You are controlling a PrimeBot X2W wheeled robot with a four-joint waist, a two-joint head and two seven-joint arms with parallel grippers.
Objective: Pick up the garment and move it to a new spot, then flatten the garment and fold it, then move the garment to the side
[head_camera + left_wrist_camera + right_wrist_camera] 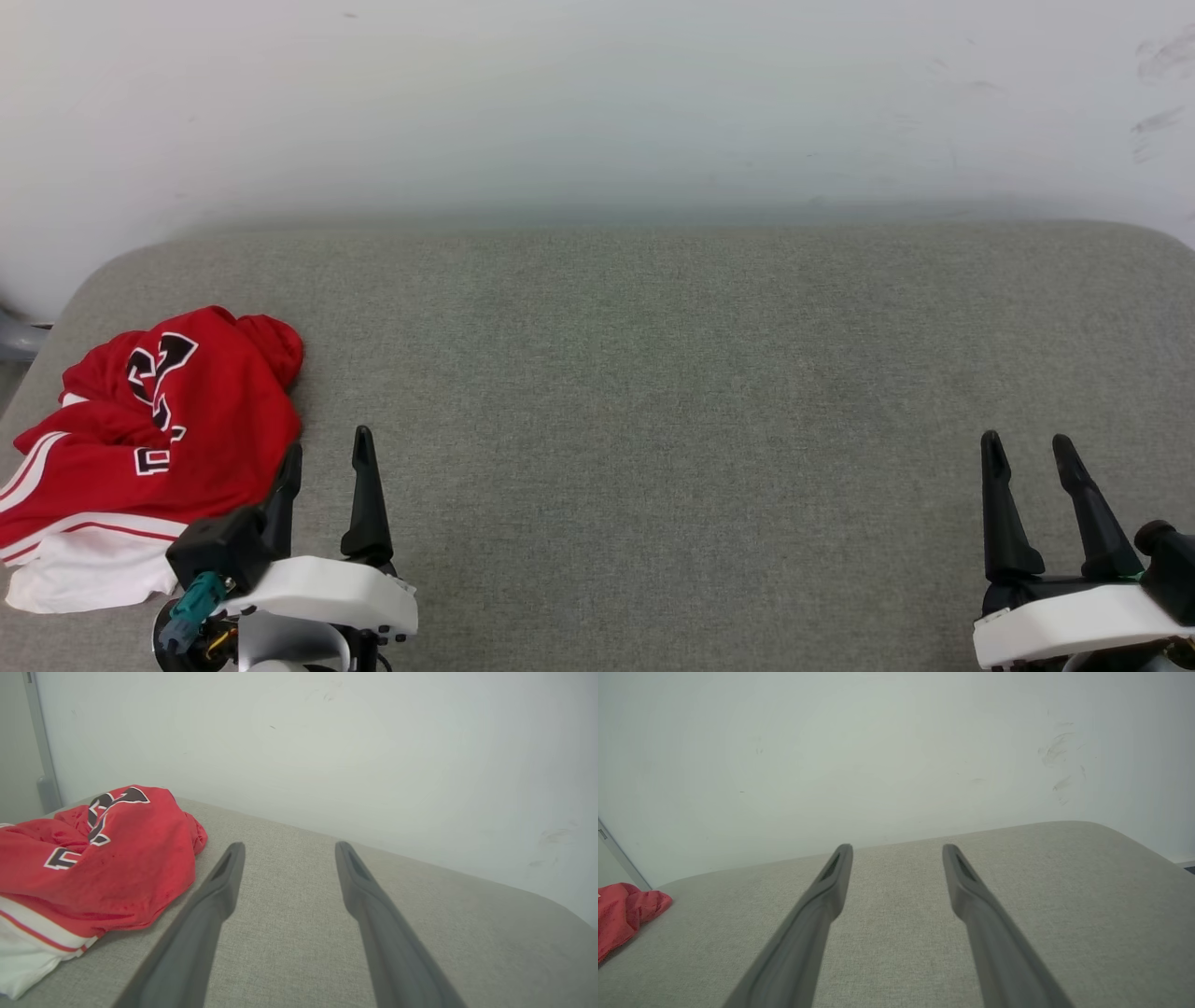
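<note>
the left gripper (328,441) is seen with its two dark fingers spread wide apart and nothing held between them; only grey fabric is seen in the gap. the garment (168,439) is found just to the left of this gripper, its red edge lying right beside the outer finger, and whether the two are touching cannot be told. the garment is crumpled in a heap, red cloth uppermost with black, white-outlined letters creased across it, a red-and-white striped trim along its near side and a white sleeve spilling out beneath that, level with the gripper's base. the right gripper (1027,439) is likewise open and empty, its fingers pointed the same way, well apart from the left gripper and from the garment, which is caught as a small red fold at the far left edge of the right wrist view. both grippers are set over a grey fabric-covered surface (653,373) with rounded far corners. beyond the fingertips a pale wall (597,93) is met, marked with faint dark scuffs ahead and to the right of the right gripper.
</note>
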